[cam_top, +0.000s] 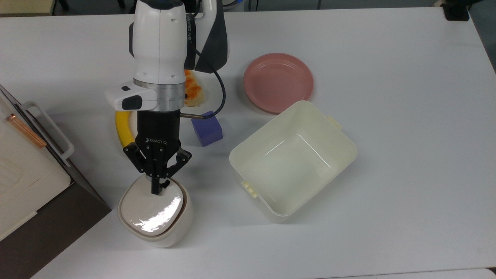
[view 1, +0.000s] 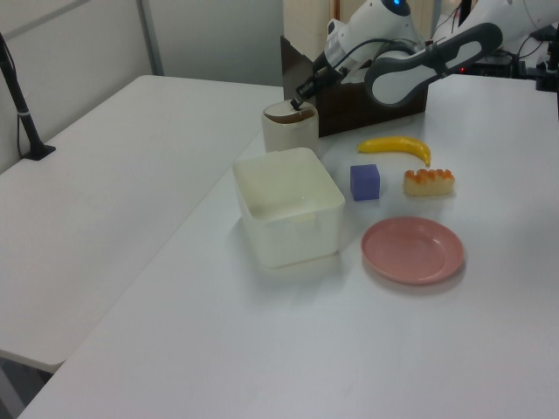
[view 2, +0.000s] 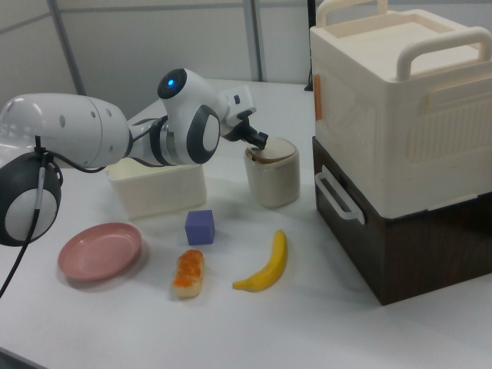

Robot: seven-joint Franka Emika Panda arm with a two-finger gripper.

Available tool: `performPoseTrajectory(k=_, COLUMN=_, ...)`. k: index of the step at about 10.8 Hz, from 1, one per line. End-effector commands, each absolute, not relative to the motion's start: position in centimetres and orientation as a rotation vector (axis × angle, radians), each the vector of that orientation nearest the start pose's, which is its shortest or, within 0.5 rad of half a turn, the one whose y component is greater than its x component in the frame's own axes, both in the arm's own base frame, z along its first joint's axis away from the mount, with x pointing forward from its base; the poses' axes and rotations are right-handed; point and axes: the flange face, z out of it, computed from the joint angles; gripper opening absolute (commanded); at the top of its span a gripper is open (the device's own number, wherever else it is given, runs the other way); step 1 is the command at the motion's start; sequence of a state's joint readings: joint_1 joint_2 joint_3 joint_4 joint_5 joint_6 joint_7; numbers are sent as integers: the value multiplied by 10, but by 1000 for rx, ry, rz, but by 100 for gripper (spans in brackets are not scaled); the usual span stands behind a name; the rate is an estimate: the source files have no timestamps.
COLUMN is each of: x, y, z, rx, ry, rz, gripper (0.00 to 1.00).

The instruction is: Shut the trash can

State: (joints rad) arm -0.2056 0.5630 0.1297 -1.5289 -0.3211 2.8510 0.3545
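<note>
The tabletop (cam_top: pixel 387 58) carries, near the top view's left edge, a stacked cream and brown box (cam_top: pixel 27 186). A large open tub (cam_top: pixel 341 155) stands toward the middle, with a pink plate (cam_top: pixel 278 82) beyond it. The trash can (cam_top: pixel 178 228) is set between the stacked box and the tub, at the tabletop's near edge in the top view. Its lid (cam_top: pixel 151 211) is seen lying nearly flat, a dark gap being visible along the rim on the top view's right. The jaws (cam_top: pixel 156 190) are drawn together into a single tip, nothing being held, and the tip is pressed on the lid's rear edge.

Several risks can be judged from here. Though the push lands away from what is taken to be the hinge side, and good leverage is given, the lid could be left unlatched and spring up. If too much force is applied off-centre, the light can could be tipped or slid toward the tabletop's edge. A sideways slip of the tip could also be caused by the glossy lid. The banana (cam_top: pixel 123 130) and purple cube (cam_top: pixel 207 130) behind the arm are unlikely to be disturbed.
</note>
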Motion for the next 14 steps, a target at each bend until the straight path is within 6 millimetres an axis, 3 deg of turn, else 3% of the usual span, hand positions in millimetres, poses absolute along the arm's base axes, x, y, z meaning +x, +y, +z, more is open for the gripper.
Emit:
performPoseTrajectory(k=1, x=748, y=-58, z=409, rx=-2935, ry=206, rz=-1260, gripper=0)
performPoseTrajectory(k=10, x=736, y=-44, z=371, rx=-3003, ry=81, rz=-1194, gripper=0)
performPoseTrajectory(k=13, x=737, y=-49, z=383, rx=-2972, ry=142, rz=-1225, gripper=0)
performPoseTrajectory(k=14, x=742, y=-53, z=403, rx=-2921, ry=242, rz=-1268, gripper=0)
